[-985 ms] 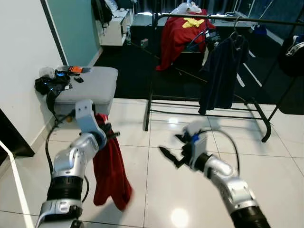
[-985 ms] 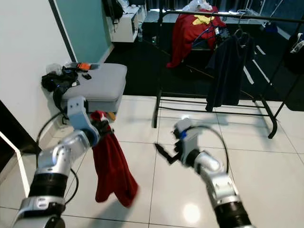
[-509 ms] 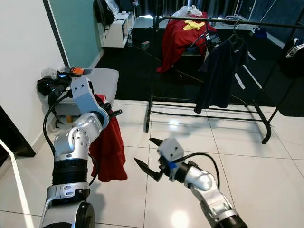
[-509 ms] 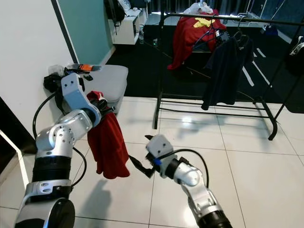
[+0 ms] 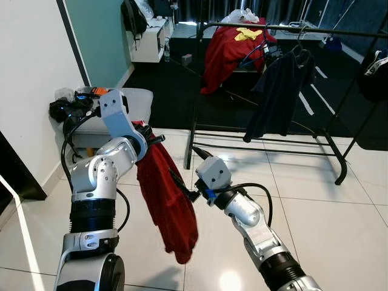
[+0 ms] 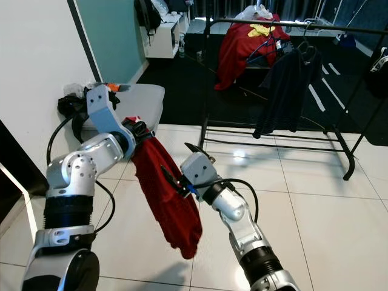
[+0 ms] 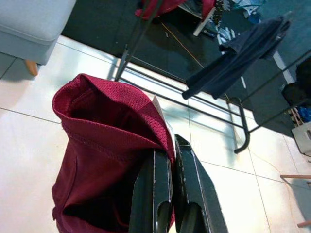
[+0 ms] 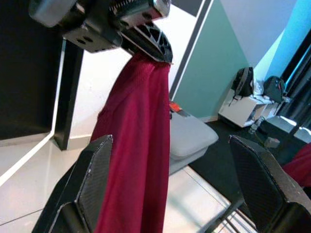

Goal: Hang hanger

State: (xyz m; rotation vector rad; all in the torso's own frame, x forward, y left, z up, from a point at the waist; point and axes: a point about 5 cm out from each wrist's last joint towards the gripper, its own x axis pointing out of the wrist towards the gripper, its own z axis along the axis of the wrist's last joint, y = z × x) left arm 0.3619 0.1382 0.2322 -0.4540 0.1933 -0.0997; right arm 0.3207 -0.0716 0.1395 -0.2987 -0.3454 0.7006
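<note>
Left hand (image 5: pixel 159 140) raised at the robot's left, its two black fingers pressed together on the top of a red garment (image 5: pixel 167 203), which hangs free above the tiled floor (image 5: pixel 339 212). No hanger can be made out inside the cloth, so its place is judged, not seen, to be at the pinched top. Compared with half a second ago, the garment has swung rightward and now trails slantwise toward the right hand (image 5: pixel 189 176), which has risen slightly to the cloth's edge with its fingers spread wide. This suggests a two-handed transfer or steadying before the walk to the clothes rail (image 5: pixel 291 27), which stands well apart at the far side and already carries a dark shirt (image 5: pixel 276 94). Hanging is therefore not yet begun.

The left wrist view shows the closed fingers (image 7: pixel 154 194) biting the folded hem, a detail the head views hide behind the arm. The right wrist view shows both spread fingers (image 8: pixel 92 184) flanking the garment without touching it, and the grey bench (image 8: pixel 187 138) beyond.
</note>
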